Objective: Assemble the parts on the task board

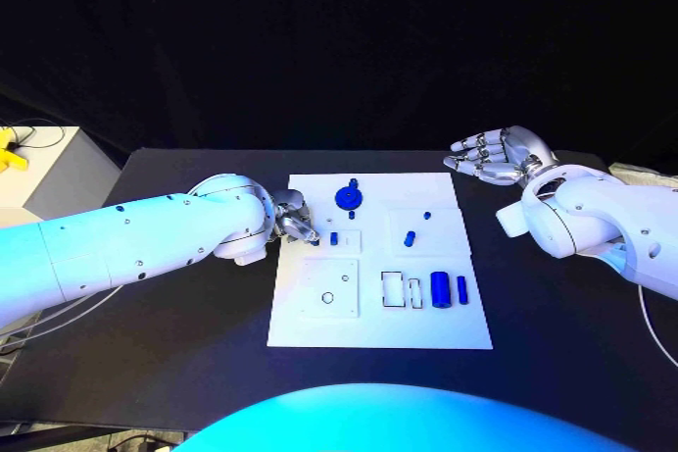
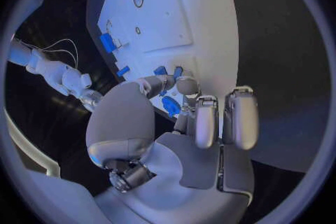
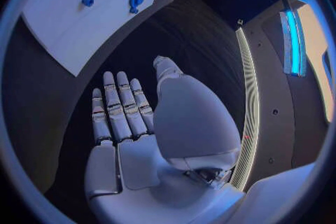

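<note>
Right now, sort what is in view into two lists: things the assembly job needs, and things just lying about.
Job:
white plate task board
blue round gear-like part
blue cylinder part
thin blue bar part
small blue peg
left hand, at the board's left edge
right hand, fingers spread, holding nothing

Lying about:
yellow object on the white side stand

White task board (image 1: 379, 329) on black table (image 1: 184, 364), dotted with blue parts (image 1: 441, 288); silver hands on white arms

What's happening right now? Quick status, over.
Left hand at white task board's left edge, fingers curled; hold unclear. Right hand open, off the board. Small blue parts on board. Nothing blocking.
</note>
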